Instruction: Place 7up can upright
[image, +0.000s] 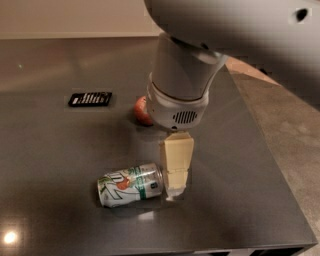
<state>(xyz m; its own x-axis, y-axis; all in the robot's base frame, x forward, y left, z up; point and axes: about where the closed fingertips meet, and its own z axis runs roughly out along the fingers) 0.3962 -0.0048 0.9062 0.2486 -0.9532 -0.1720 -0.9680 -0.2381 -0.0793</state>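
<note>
The 7up can (131, 184) lies on its side on the dark table, silver-white with green lettering and a red dot, its silver top pointing right. My gripper (175, 190) hangs straight down from the large grey wrist, and its cream tip sits near the can's right end. I cannot tell whether it touches the can. The can is not held.
A red apple (141, 111) sits behind the can, mostly hidden by my wrist. A flat black rectangular device (90, 98) lies at the back left. The table's front edge (200, 248) and right edge (280, 170) are close by.
</note>
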